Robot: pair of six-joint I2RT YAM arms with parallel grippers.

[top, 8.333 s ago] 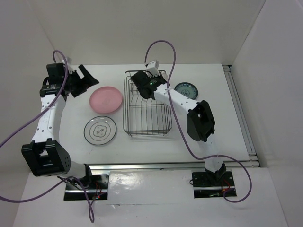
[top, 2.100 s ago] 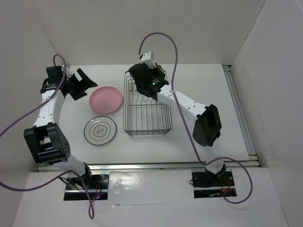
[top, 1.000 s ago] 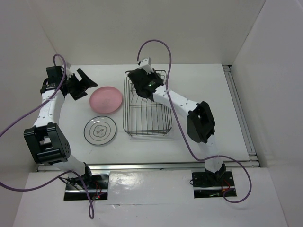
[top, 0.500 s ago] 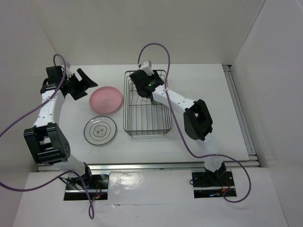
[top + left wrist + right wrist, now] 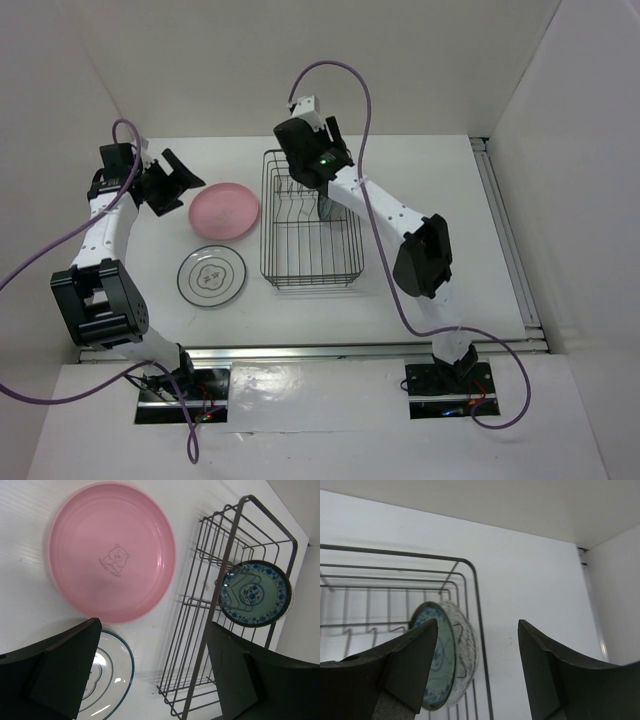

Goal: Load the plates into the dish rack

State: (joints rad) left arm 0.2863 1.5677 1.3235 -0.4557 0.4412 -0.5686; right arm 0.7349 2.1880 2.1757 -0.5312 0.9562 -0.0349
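The black wire dish rack lies mid-table. A teal patterned plate stands upright in its slots, with a clear glass plate leaning right behind it. My right gripper hovers open above these two, touching neither; from above it sits over the rack's far end. The pink plate and a clear glass plate with a dark rim lie flat left of the rack. My left gripper is open beside the pink plate, holding nothing.
The rack's near half holds nothing. White walls close in the table at the back and on both sides. A metal rail runs along the right edge. Purple cables loop above both arms.
My right gripper has opened and risen off the teal plate, which stays upright in the rack. The left arm has barely moved.
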